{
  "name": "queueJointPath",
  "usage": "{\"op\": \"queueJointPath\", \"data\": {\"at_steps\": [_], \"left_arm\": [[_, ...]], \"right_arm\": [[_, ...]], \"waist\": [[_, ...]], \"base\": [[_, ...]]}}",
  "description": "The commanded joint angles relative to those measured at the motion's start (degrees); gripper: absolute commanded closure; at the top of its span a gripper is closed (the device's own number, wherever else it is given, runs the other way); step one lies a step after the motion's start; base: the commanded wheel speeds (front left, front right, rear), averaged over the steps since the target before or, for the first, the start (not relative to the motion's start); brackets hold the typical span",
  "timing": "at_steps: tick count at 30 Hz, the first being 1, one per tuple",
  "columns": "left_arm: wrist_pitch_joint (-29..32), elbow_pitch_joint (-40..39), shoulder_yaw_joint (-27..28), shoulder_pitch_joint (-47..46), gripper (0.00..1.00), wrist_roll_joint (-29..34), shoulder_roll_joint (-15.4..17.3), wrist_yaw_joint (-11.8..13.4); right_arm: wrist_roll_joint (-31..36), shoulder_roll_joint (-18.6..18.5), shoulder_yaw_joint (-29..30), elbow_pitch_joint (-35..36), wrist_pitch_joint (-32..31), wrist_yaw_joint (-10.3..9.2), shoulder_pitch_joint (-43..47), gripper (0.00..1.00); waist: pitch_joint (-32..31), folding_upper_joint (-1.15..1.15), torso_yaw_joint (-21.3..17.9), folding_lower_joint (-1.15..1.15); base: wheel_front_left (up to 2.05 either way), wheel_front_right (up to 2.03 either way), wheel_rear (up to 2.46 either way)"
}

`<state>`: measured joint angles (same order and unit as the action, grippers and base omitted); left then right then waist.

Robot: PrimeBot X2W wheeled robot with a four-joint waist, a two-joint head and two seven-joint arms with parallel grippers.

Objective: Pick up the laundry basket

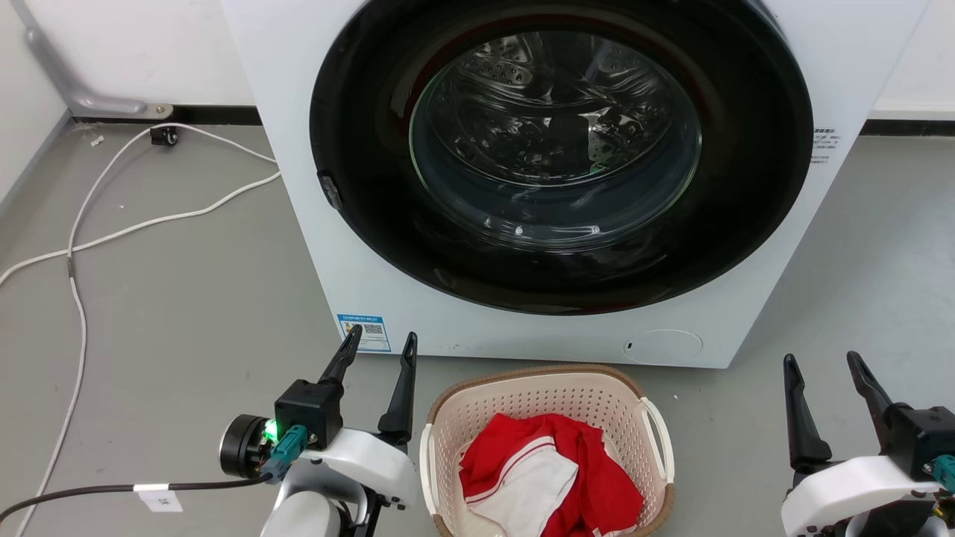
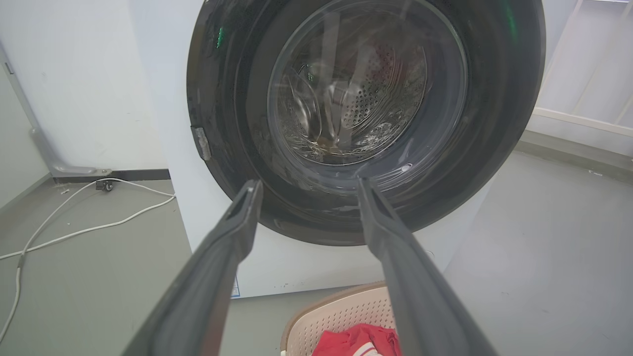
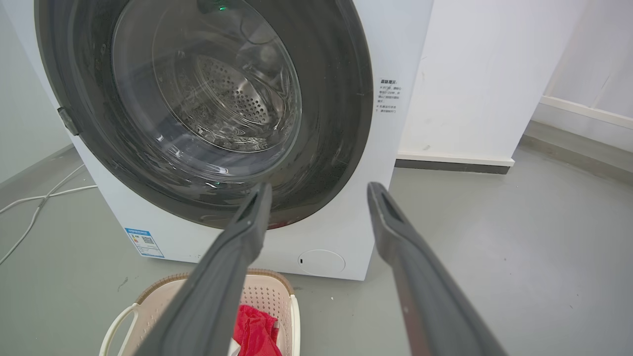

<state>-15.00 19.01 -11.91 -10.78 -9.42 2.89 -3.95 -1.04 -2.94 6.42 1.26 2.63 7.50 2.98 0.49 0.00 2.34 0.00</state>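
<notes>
Cream-white perforated plastic laundry basket (image 1: 522,403), brown-rimmed, is set on grey floor (image 1: 186,313) before white washer (image 1: 287,89). Held spread, empty: left gripper (image 1: 382,333), right gripper (image 1: 821,358).

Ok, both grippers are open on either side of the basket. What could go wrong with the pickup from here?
1. The cream-white perforated plastic laundry basket has thin white loop handles; the open left gripper or right gripper could slip off one.
2. A one-sided lift may tilt it and spill the red-and-white cloth.
3. It stands close to the white front-loading washer, so a forward swing might hit it.
</notes>
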Motion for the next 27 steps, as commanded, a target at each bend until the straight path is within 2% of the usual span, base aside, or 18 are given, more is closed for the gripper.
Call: {"op": "queueJointPath", "data": {"at_steps": [1, 15, 19, 27], "left_arm": [[-0.26, 0.17, -0.03, -0.62, 0.0, -0.37, -0.01, 0.29], [-0.22, 0.5, -0.24, -0.77, 0.0, -0.38, -0.01, 0.36], [-0.21, 0.57, -0.1, -2.31, 0.0, 0.47, 0.01, 0.17], [0.3, 8.31, -0.15, -8.42, 0.0, -1.41, 0.19, -1.34]], "right_arm": [[-0.24, 0.1, 0.05, -0.24, 0.37, -0.01, 0.33, 0.0], [-0.28, 0.1, 0.13, -2.04, 1.06, -0.01, -0.73, 0.0], [-0.48, 0.1, 1.35, -3.8, 0.32, -0.01, -2.2, 0.0], [-0.29, 0.09, 2.24, -10.86, -1.11, -0.01, -7.91, 0.0]], "waist": [[0.05, 0.0, 0.04, 0.0], [0.42, 0.0, 0.19, 0.0], [2.39, 0.0, -0.07, 0.0], [7.99, 0.0, -1.29, 0.0]], "base": [[0.0, 0.0, 0.0], [0.0, 0.0, 0.0], [0.0, 0.0, 0.0], [0.0, 0.0, 0.0]]}}
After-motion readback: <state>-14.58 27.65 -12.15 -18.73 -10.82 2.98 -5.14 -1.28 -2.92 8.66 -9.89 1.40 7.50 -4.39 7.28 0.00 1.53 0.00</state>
